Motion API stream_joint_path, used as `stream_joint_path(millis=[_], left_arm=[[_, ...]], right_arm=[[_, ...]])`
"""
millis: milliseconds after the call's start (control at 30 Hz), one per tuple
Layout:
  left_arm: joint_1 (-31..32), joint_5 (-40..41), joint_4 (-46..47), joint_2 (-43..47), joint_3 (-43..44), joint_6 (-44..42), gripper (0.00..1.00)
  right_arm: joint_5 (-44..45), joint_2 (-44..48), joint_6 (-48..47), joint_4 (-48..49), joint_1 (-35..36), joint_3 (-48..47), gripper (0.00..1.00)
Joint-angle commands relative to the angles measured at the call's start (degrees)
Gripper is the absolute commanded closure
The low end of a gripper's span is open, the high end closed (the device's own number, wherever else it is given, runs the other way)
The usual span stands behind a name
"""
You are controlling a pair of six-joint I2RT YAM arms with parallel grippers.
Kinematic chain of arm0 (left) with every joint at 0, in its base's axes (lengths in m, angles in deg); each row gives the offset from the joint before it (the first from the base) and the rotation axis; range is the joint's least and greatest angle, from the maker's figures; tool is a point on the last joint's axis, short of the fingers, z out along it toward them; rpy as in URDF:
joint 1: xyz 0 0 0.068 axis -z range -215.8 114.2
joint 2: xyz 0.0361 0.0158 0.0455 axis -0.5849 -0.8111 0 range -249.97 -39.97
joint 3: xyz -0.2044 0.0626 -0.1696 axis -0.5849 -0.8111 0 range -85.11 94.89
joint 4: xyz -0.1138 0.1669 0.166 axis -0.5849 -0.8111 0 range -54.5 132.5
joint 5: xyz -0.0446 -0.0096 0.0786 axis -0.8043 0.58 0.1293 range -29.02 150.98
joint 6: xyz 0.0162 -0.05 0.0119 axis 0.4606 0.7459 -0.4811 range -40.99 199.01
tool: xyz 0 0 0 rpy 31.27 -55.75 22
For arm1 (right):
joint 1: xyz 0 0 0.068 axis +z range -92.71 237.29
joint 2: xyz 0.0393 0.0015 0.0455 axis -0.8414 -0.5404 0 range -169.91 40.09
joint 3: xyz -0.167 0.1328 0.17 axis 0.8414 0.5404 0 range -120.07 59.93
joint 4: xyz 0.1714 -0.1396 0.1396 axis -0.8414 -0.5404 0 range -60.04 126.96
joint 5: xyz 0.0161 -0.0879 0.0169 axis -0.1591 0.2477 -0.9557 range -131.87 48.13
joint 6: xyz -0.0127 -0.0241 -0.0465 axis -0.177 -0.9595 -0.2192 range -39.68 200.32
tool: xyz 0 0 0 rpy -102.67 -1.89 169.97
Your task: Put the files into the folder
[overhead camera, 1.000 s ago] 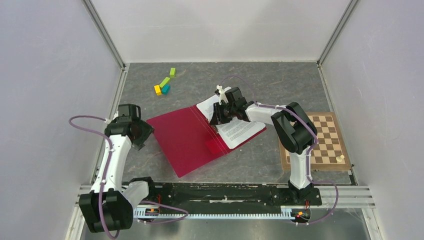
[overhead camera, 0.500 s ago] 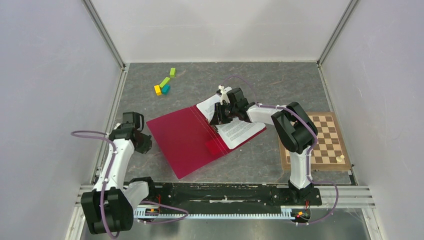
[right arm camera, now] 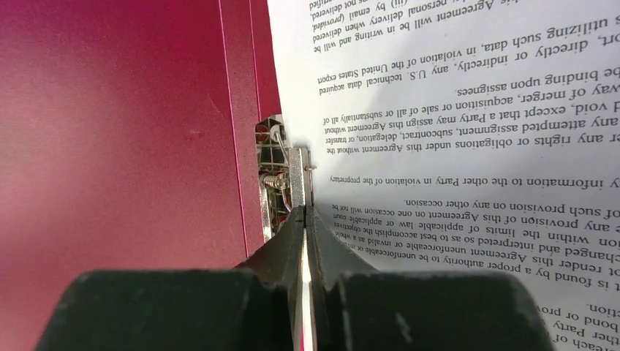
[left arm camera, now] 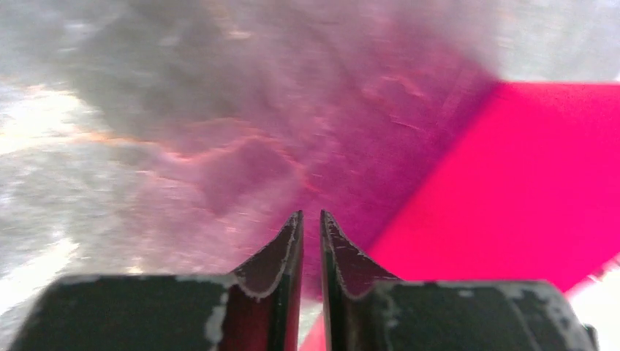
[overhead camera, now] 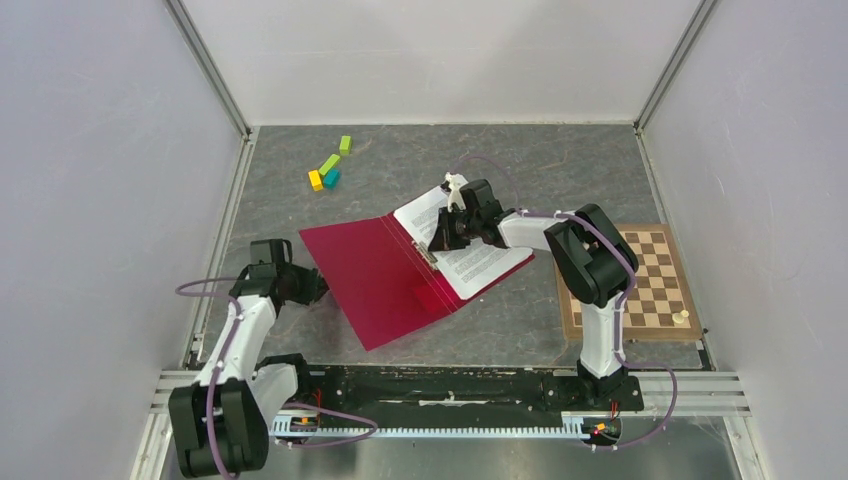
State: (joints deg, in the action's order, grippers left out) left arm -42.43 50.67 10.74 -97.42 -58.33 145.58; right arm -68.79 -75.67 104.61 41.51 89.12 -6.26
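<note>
The red folder point(overhead camera: 370, 280) lies open on the table. The files point(overhead camera: 482, 256), white printed sheets, lie on its right half. My right gripper point(overhead camera: 438, 243) is at the spine. In the right wrist view it point(right arm camera: 305, 210) is shut on the metal lever of the clip point(right arm camera: 296, 175), between the red cover point(right arm camera: 124, 131) and the files point(right arm camera: 468, 124). My left gripper point(overhead camera: 318, 290) is low beside the folder's left edge. In the left wrist view it point(left arm camera: 308, 216) is almost shut and empty, with the folder point(left arm camera: 526, 175) just ahead to the right.
A brown chessboard point(overhead camera: 640, 285) with a pale chess piece point(overhead camera: 681, 318) lies right of the folder. Small coloured blocks point(overhead camera: 328, 170) lie at the back left. Enclosure walls stand on three sides.
My left arm has swung down and in, bringing its gripper to the folder's left edge. My right gripper has shifted slightly right, and the clip now shows at the spine.
</note>
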Motion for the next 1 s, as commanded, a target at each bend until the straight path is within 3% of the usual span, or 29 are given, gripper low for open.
stream_joint_path(millis=[0, 267, 633, 833, 967], left_arm=[[0.0, -6.2, 7.8, 4.7, 5.5, 1.6, 0.78], [1.3, -14.3, 12.2, -3.0, 12.8, -2.0, 0.7], [11.8, -12.3, 11.9, -12.8, 24.1, -3.4, 0.71], [17.0, -9.3, 10.2, -16.4, 25.9, -3.5, 0.73], [21.0, -6.9, 9.3, -17.8, 27.0, -3.5, 0.73]], right_arm=[[2.3, 0.2, 1.0, -2.0, 2.0, 2.5, 0.96], [3.4, 0.1, 7.9, 3.0, 5.7, 3.6, 0.96], [6.1, -0.3, 27.6, 21.4, 16.1, 5.8, 0.96], [8.9, 7.4, 24.5, 19.1, 12.8, 9.3, 0.94], [12.1, 17.4, 21.7, 14.7, 8.3, 13.6, 0.85]])
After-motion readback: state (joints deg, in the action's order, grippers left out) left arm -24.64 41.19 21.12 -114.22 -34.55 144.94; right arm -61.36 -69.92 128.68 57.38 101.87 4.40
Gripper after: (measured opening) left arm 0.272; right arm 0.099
